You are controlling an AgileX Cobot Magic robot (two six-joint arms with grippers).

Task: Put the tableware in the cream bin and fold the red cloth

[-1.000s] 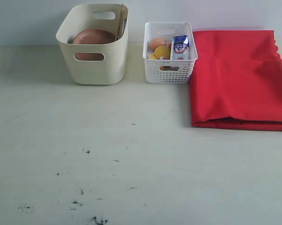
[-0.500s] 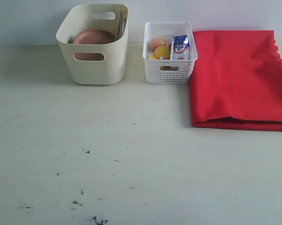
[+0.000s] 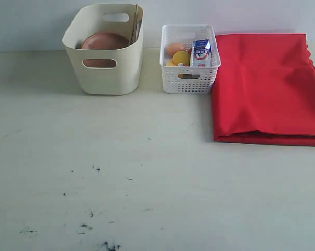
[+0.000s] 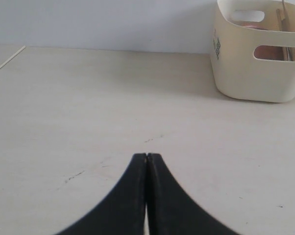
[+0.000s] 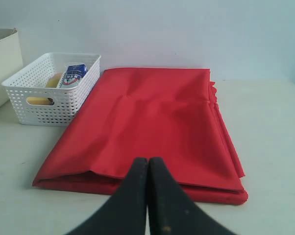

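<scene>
The cream bin (image 3: 103,57) stands at the back left of the table; a round brown wooden plate (image 3: 104,42) leans inside it, with thin chopsticks (image 3: 135,26) upright against its right wall. The same cream bin (image 4: 258,63) appears in the left wrist view, far ahead of my left gripper (image 4: 147,156), which is shut and holds nothing. The red cloth (image 3: 267,86) lies folded flat at the back right. In the right wrist view the red cloth (image 5: 147,122) lies just beyond my right gripper (image 5: 148,160), shut and empty. Neither gripper shows in the exterior view.
A white lattice basket (image 3: 189,73) between bin and cloth holds an egg (image 3: 174,48), a lemon (image 3: 180,57) and a blue-white milk carton (image 3: 201,52). Dark scuff marks (image 3: 89,225) dot the tabletop near the front. The white lattice basket (image 5: 49,90) also shows beside the cloth.
</scene>
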